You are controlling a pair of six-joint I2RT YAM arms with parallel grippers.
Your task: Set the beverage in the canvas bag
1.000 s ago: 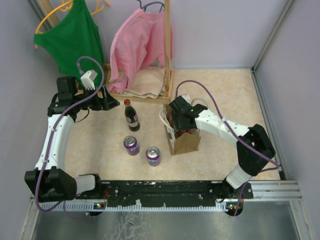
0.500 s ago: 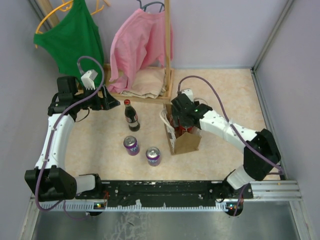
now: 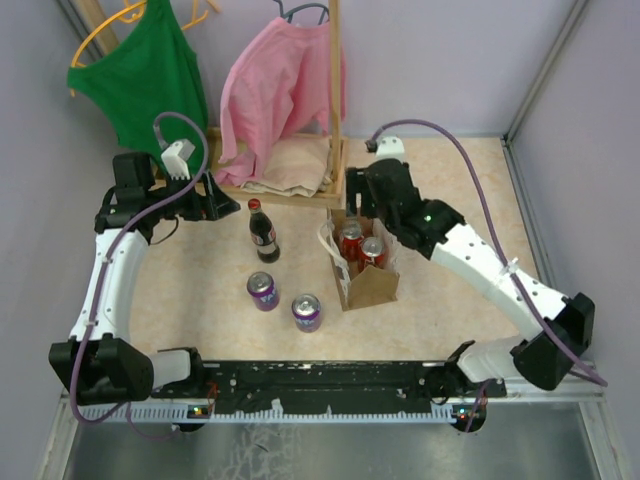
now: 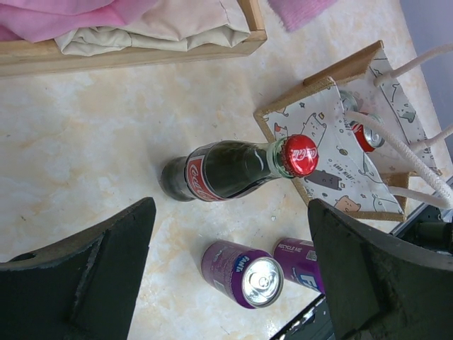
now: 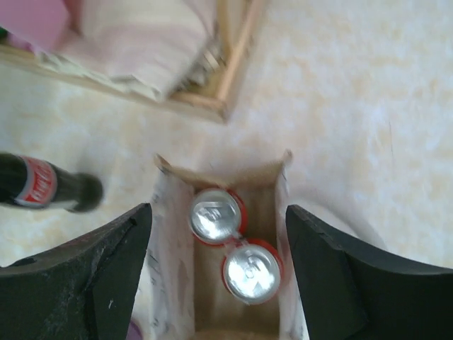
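Upright cola bottle (image 3: 263, 232) just ahead of left pincer (image 3: 222, 203), jaws apart; right pincer (image 5: 218, 210), apparently empty, spread above canvas bag (image 3: 372, 285).

A wooden rack (image 3: 337, 110) stood on the beige tabletop (image 3: 460, 175); lilac walls (image 3: 450, 60) rose behind it; a pink garment (image 3: 275, 95) hung on it; a green top (image 3: 150, 85) hung left of it.

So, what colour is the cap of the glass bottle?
The cap is red; left wrist view.

bright, even light — soft shadows, right wrist view blurred
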